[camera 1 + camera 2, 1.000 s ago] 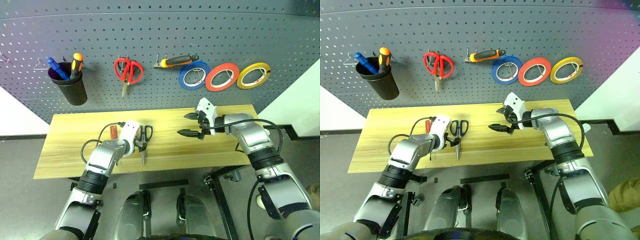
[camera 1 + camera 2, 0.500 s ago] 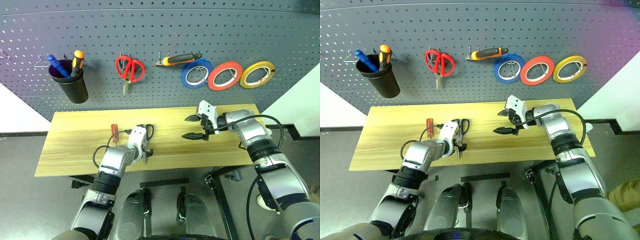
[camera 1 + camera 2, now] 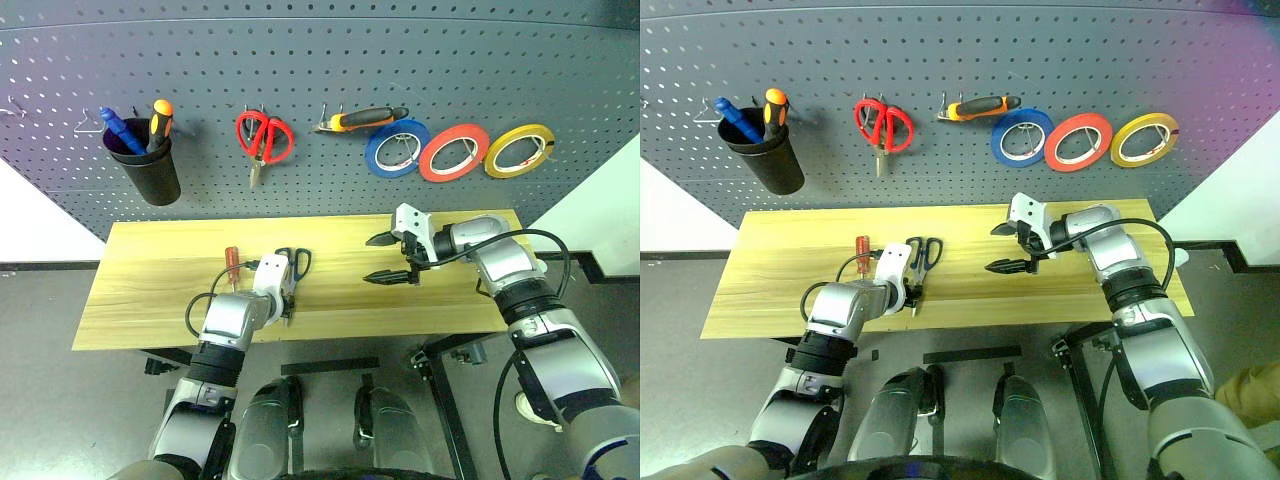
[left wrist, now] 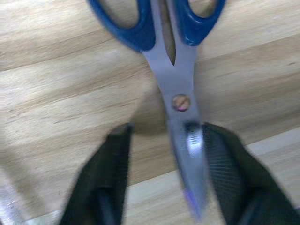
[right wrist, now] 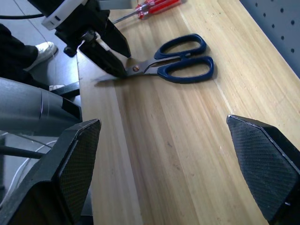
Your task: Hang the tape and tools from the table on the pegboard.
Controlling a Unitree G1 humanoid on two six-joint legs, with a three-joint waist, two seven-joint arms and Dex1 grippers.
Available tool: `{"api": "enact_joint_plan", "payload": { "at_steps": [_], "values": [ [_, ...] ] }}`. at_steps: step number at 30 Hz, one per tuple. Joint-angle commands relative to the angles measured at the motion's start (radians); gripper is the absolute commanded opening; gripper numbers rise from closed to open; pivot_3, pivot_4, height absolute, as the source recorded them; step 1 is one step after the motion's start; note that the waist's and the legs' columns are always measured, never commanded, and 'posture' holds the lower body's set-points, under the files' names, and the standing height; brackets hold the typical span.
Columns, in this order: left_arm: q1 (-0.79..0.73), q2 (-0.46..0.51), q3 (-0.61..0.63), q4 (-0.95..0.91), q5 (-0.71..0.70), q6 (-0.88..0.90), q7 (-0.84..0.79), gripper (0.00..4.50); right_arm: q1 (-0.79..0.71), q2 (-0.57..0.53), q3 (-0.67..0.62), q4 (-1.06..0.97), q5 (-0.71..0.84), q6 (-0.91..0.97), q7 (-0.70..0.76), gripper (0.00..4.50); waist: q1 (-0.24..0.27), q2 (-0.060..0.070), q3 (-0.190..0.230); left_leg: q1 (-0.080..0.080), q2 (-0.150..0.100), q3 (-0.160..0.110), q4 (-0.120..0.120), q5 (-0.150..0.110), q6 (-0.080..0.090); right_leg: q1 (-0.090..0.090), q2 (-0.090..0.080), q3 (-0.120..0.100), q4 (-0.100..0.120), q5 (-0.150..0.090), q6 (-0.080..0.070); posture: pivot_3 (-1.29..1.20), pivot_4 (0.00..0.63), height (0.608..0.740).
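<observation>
Left gripper jaws straddling scissors blades below pivot, not visibly clamped; right gripper spread, empty. Steel stiff, slick, thin; pinch near pivot.

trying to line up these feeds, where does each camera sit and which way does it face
Head pair: high on the head, facing forward and down at the table and pegboard; both arms show.
Left wrist: along the left gripper, straddling the blue scissors.
Right wrist: along the right gripper, facing across the table.
Shared: scissors and left gripper show in both wrist views.
</observation>
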Motion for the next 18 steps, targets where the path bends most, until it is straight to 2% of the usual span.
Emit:
{"api": "enact_joint_plan", "payload": {
  "at_steps": [1, 2, 3, 10, 14, 16, 18],
  "values": [
    [0.028, -0.007, -0.009, 0.05, 0.008, 0.034, 0.004, 0.92, 0.014, -0.023, -0.027, -0.062, 0.013, 0.015, 0.004, 4.5, -0.001, 0.0, 0.0, 0.0, 0.0, 0.0, 0.0, 0.0, 0.0, 0.0, -0.001, 0.0, 0.0, 0.0, 0.0, 0.09, 0.249, 0.74],
    [0.028, -0.007, -0.009, 0.051, 0.01, 0.033, 0.005, 0.58, 0.017, -0.023, -0.029, -0.066, 0.015, 0.019, 0.002, 4.5, -0.001, 0.0, 0.0, 0.0, 0.0, 0.0, 0.0, 0.0, 0.0, 0.0, -0.001, 0.0, 0.0, 0.0, 0.0, 0.09, 0.249, 0.74],
    [0.027, -0.006, -0.007, 0.053, 0.013, 0.03, 0.006, 0.5, 0.02, -0.024, -0.033, -0.069, 0.018, 0.024, 0.0, 4.5, -0.001, 0.0, 0.0, 0.0, -0.001, 0.0, 0.0, 0.0, 0.0, -0.001, -0.001, 0.0, 0.0, 0.0, 0.0, 0.09, 0.249, 0.74],
    [0.02, 0.051, -0.005, 0.017, 0.026, -0.014, -0.024, 0.5, 0.038, -0.029, -0.056, -0.089, 0.032, 0.048, -0.011, 4.5, -0.001, 0.0, 0.0, 0.0, 0.0, 0.0, -0.001, 0.0, 0.0, -0.002, -0.001, 0.0, 0.0, 0.0, -0.001, 0.1, 0.244, 0.74],
    [0.044, 0.17, -0.056, -0.112, 0.003, -0.193, -0.182, 0.5, 0.063, -0.035, -0.091, -0.159, 0.073, 0.084, -0.015, 4.5, -0.002, 0.001, 0.001, -0.002, 0.0, 0.0, -0.002, 0.0, 0.0, -0.002, -0.001, 0.0, 0.0, 0.0, -0.001, 0.13, 0.23, 0.74],
    [0.105, 0.258, -0.066, -0.19, -0.013, -0.372, -0.312, 0.5, 0.082, -0.038, -0.121, -0.231, 0.113, 0.118, -0.02, 4.5, -0.001, 0.001, 0.001, -0.003, 0.0, 0.001, -0.004, 0.002, -0.003, -0.005, -0.001, 0.0, 0.0, 0.0, -0.001, 0.14, 0.211, 0.74],
    [0.171, 0.344, -0.067, -0.251, -0.027, -0.474, -0.422, 0.5, 0.104, -0.045, -0.149, -0.306, 0.151, 0.147, -0.028, 4.5, -0.001, 0.001, 0.001, -0.006, 0.0, 0.002, -0.006, 0.005, -0.008, -0.008, -0.001, -0.001, -0.001, 0.0, -0.002, 0.15, 0.198, 0.74]
  ]
}}
